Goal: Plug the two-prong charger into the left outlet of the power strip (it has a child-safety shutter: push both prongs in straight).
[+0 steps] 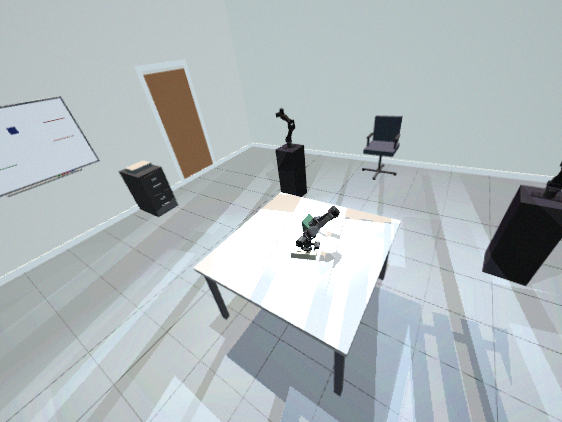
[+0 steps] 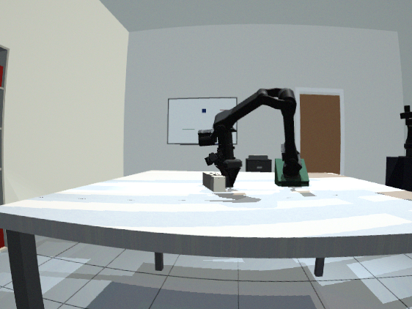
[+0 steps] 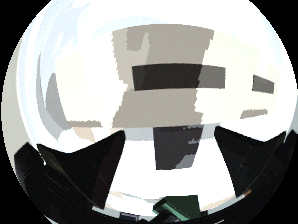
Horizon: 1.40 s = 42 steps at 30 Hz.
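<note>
The beige power strip (image 1: 302, 256) (image 2: 213, 181) (image 3: 160, 107) stands on the table. In the wrist view it spans the middle, with a wide dark recess and a smaller one at the right. My gripper (image 1: 309, 247) (image 2: 231, 184) (image 3: 172, 133) points down close beside the strip, low over the table. Its fingers are wide open. A dark grey block (image 3: 175, 147), which looks like the charger, shows between the fingers, clear of both, and meets the strip's lower edge in that view. Its prongs are not visible, and I cannot tell whether they are in an outlet. The top and exterior views do not show the block clearly.
The arm's green base mount (image 1: 307, 221) (image 2: 280, 176) (image 3: 185, 206) stands behind the gripper on the same table (image 1: 240, 260) (image 2: 146, 220). Black pedestals (image 1: 291, 170) with other arms, a chair (image 1: 382, 145) and a filing cabinet (image 1: 152, 190) stand away from the table.
</note>
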{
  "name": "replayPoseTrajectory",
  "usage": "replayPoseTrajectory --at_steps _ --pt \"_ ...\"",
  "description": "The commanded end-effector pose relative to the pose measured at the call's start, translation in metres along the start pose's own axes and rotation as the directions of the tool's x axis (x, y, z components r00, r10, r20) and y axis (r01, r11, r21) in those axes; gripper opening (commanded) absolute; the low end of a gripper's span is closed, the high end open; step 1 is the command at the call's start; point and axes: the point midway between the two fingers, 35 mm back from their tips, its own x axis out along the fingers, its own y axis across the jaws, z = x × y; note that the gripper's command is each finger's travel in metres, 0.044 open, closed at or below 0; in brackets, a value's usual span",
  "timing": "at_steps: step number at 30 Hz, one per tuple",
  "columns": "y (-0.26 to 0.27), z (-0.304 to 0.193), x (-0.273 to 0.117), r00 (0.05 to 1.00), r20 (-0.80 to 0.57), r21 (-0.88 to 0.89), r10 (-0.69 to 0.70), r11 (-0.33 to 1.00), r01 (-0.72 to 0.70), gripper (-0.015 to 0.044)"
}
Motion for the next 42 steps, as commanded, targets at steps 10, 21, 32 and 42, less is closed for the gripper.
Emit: replayPoseTrajectory --at_steps 10,21,32,42 --pt "0.0 -0.005 0.001 1.0 0.011 -0.013 0.005 1.0 -0.005 0.044" --pt "0.0 -0.012 0.001 1.0 0.013 -0.014 0.005 1.0 -0.005 0.044" --pt "-0.001 -0.026 0.002 1.0 0.012 -0.013 0.004 1.0 -0.004 0.044" --pt "-0.001 -0.038 0.003 1.0 0.012 -0.013 0.004 1.0 -0.004 0.044"
